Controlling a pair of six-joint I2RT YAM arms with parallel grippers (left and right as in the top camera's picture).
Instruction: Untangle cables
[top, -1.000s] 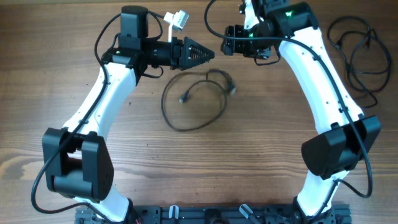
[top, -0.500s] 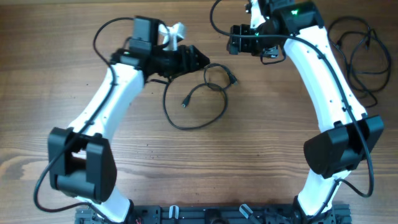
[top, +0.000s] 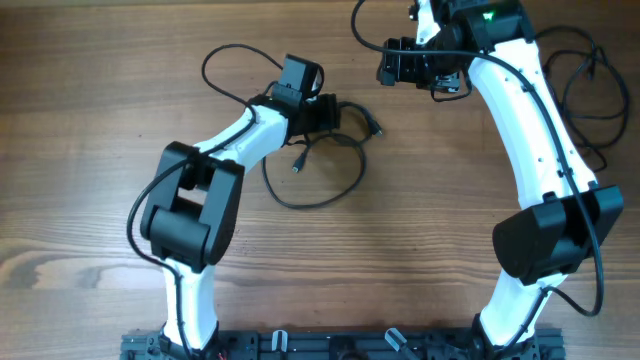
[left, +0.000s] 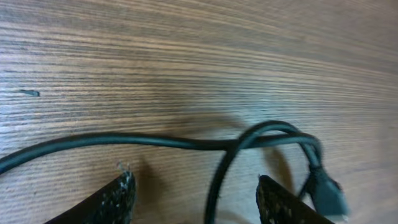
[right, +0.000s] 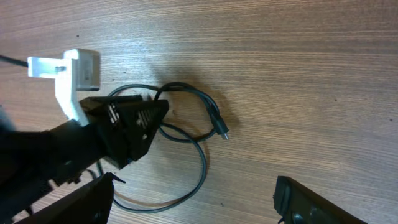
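Note:
A thin black cable (top: 300, 207) lies in a loose loop at the table's middle, with one plug (top: 373, 129) at its far right and another (top: 297, 162) inside the loop. My left gripper (top: 335, 115) is open and low over the loop's far side. In the left wrist view the cable (left: 214, 186) passes between its fingers (left: 196, 179), with a plug (left: 326, 194) at the right. My right gripper (top: 395, 65) is open and empty. Its view (right: 194, 182) shows the loop (right: 202, 165) and the left gripper (right: 146, 118).
More thin black cables (top: 568, 100) lie in loose loops at the far right, behind the right arm. The left arm's own thicker wire (top: 210, 62) arcs over the table at the far left. Bare wood surrounds the middle loop.
The left arm has come down low over the loop's far side. The right gripper has drifted slightly right.

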